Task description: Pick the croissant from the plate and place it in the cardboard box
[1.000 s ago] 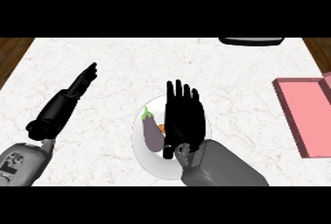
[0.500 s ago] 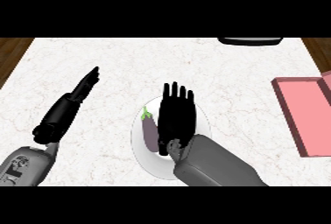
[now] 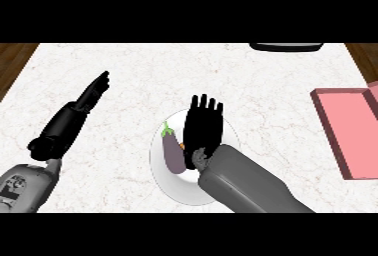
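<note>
Covering the plate [image 3: 164,176], right hand [image 3: 202,131] fingers straight, orange croissant [image 3: 181,146] peeking beside them.

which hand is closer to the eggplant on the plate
Right. The right hand is over the plate with straight fingers, just beside the eggplant. The left hand is off to the left over bare counter, well apart from it.

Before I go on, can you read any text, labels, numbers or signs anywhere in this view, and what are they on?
None can be read.
Left forearm: small dark marks on the grey casing, too small to read.
Plate, eggplant, pink box, marble counter: no writing visible.
</note>
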